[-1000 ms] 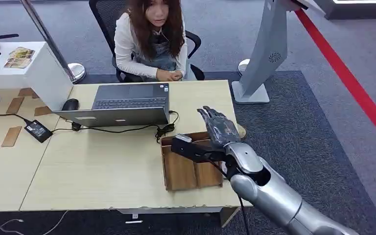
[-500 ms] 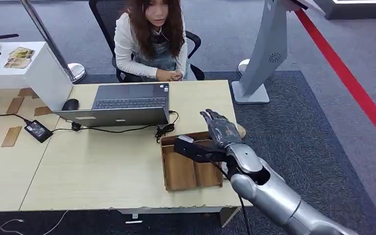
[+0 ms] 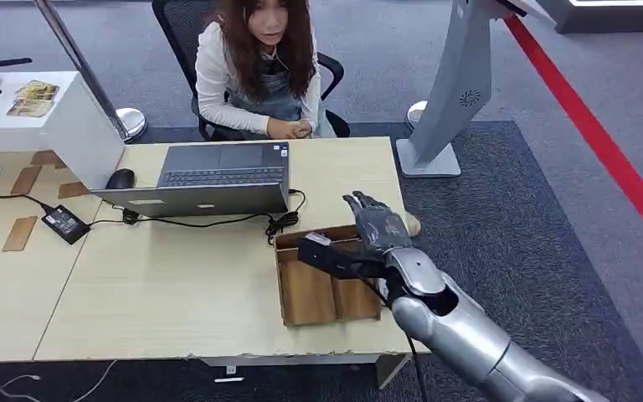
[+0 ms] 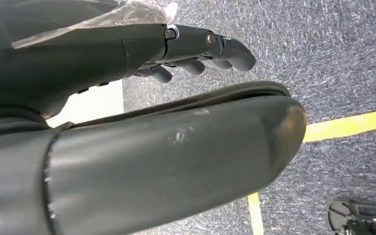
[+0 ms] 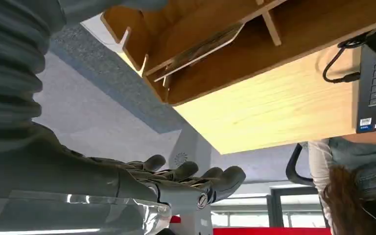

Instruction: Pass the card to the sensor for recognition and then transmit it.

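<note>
Over the wooden tray at the bench's right edge, the right robot hand hovers with fingers spread and extended, nothing held. Silver arm comes in from lower right. Right wrist view: fingers only slightly curled, apart, empty.

Tray: one, with divided compartments. Right wrist view shows one flat card lying in a tray compartment, not touching the robot hand. Card can't be made out in head view.

Left robot hand hangs over grey carpet beside a yellow floor line; fingers loosely curled, apart, nothing in them.

On the bench: one open laptop, one mouse just left of it, one black cable running along the laptop front to a coil near the tray. One power brick on the adjoining bench to the left.

One person sits in a chair behind the laptop, hands together at the bench's far edge.

One grey kiosk stand on the carpet right of the bench. One red floor stripe further right.
</note>
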### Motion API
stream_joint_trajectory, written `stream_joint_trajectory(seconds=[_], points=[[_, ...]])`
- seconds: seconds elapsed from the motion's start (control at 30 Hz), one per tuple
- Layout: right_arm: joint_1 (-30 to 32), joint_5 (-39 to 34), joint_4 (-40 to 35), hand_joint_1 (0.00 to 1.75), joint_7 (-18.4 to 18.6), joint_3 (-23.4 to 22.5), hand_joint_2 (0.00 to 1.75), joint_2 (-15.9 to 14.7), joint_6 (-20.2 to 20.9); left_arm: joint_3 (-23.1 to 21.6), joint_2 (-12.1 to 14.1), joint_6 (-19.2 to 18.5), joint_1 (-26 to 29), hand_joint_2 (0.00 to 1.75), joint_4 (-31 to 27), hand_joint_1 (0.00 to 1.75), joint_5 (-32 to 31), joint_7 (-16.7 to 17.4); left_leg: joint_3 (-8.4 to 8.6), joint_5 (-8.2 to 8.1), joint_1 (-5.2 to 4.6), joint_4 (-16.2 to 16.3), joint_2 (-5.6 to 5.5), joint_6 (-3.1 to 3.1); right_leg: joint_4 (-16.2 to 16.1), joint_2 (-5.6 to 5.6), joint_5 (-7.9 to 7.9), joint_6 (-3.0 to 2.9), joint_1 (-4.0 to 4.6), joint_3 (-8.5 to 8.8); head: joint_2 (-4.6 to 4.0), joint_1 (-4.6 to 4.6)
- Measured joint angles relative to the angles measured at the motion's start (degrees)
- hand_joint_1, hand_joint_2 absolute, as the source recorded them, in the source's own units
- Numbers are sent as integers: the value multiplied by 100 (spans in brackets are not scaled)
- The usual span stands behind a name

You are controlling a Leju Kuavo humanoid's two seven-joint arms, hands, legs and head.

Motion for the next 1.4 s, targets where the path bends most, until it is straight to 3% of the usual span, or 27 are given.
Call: stream_joint_trajectory(seconds=[0.17,1.03,1.2,1.4], points=[[-1,0,85,17,-13,0,175,46,0,0,0,0,1,0,0,0,-4,9,0,0,0,0,0,0,0,0,0,0,0,0,0,0],[-34,2,396,21,-22,-2,175,181,-79,0,0,9,-1,0,0,0,0,9,0,1,0,0,0,-1,0,0,0,0,0,0,0,0],[-40,18,424,35,-28,-2,175,190,-96,0,0,9,-1,0,0,0,2,9,0,0,0,0,0,-1,0,0,0,0,0,0,0,0],[-71,37,439,70,-37,-2,175,208,-120,0,0,9,-1,0,0,0,9,9,0,1,0,0,0,-1,0,0,0,0,0,0,0,0]])
